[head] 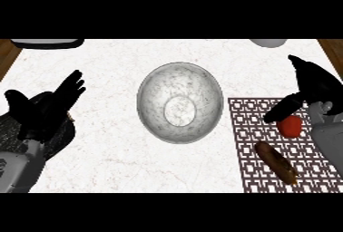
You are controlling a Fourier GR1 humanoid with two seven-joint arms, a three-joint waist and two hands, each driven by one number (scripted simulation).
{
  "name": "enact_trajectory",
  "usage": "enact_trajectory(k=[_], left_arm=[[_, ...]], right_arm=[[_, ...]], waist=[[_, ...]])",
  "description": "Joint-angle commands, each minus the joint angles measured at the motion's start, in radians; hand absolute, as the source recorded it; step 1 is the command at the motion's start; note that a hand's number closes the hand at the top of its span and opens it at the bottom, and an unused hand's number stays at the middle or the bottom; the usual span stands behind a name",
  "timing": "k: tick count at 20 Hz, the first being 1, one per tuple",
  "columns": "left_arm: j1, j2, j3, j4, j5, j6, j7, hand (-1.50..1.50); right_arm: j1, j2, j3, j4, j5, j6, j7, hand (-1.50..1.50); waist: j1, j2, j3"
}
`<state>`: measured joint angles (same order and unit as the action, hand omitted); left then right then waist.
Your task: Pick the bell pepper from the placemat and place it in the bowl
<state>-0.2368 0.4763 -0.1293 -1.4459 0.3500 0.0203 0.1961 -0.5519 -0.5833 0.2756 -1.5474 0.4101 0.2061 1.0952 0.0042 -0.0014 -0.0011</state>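
A red bell pepper (290, 126) lies on the patterned brown-and-white placemat (251, 149) at the right. My right hand (313, 84) hovers over it with fingers straight, and its thumb (281, 110) reaches down beside the pepper's upper left, partly covering it. The fingers are not curled round the pepper. A grey speckled bowl (179, 103) stands in the counter's middle, left of the placemat, with nothing in it. At the left edge my left hand (41, 106) rests open with fingers up.
A brown elongated food item (276, 162) lies on the placemat just below the pepper. A dark-rimmed object (47, 43) sits at the top left and a pale rounded object (268, 42) at the top right. Wooden strips border the white counter (107, 149).
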Motion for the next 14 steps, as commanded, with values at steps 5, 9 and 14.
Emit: enact_trajectory(k=[5, 9, 14], left_arm=[[0.001, 0.013, 0.041, -0.013, 0.015, -0.048, 0.028, 0.0], [0.017, -0.048, 0.008, 0.02, -0.046, -0.005, -0.014, 0.0], [0.056, -0.008, 0.06, 0.005, -0.025, -0.07, -0.025, 0.0]], right_arm=[[-0.035, 0.049, 0.011, 0.094, 0.022, 0.097, 0.133, -1.5], [-0.022, 0.047, -0.001, 0.114, 0.026, 0.109, 0.136, -1.5], [0.009, 0.047, -0.023, 0.104, 0.048, 0.123, 0.119, -1.5]], waist=[[0.003, 0.002, 0.0], [-0.002, 0.002, 0.0], [-0.002, 0.0, 0.0]])
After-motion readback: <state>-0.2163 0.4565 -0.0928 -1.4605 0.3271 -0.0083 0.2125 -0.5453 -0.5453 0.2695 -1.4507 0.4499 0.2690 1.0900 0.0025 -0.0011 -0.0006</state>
